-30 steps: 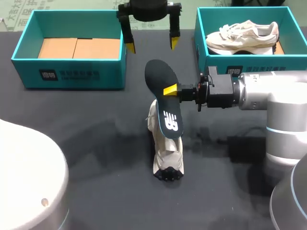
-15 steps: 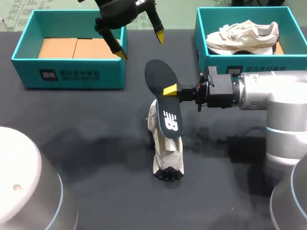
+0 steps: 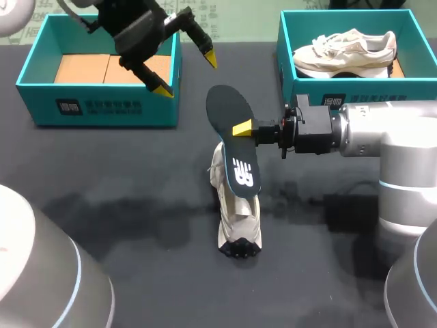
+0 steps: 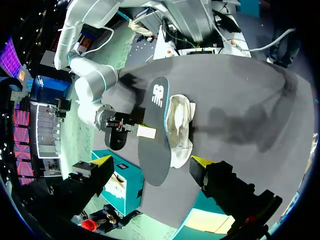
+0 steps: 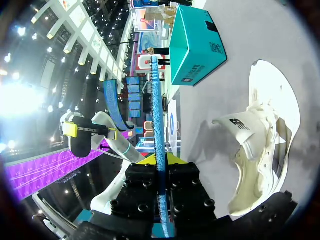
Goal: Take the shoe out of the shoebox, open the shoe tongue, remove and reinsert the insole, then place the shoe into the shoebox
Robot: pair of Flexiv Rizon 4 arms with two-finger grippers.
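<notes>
**Insole gripped edgewise above the shoe; left jaws wide and empty**

One insole [image 3: 229, 113] hangs in the middle of the frame. It is a thin, flat, elongated oval, black on its face with a white logo. The right arm [image 3: 382, 137] comes in from the right edge, and its jaws pinch the insole's side edge. A yellow fingertip [image 3: 241, 128] lies against the near face, and the far finger is hidden behind the insole. In the right wrist view the insole [image 5: 159, 150] shows edge-on as a narrow blue-black strip clamped between the black finger blocks.

There are two shoes, both soft cream trainers. One shoe [image 3: 239, 222] stands on the matte black worktop [image 3: 136, 205] directly below the insole, dark sole tread towards the bottom of the frame. The insole covers its rear part. The right wrist view shows this shoe [image 5: 260, 160] with its tongue pulled up and open. The second shoe [image 3: 345, 51] sits in the right shoebox [image 3: 287, 61] at upper right, part of it hidden behind that box's walls.

There are two teal cardboard shoeboxes. The left shoebox [image 3: 95, 113] at upper left shows a bare tan floor.

The left arm [image 3: 133, 27] is at upper left, by that box's right wall. Its jaws are spread wide with nothing between them.
</notes>
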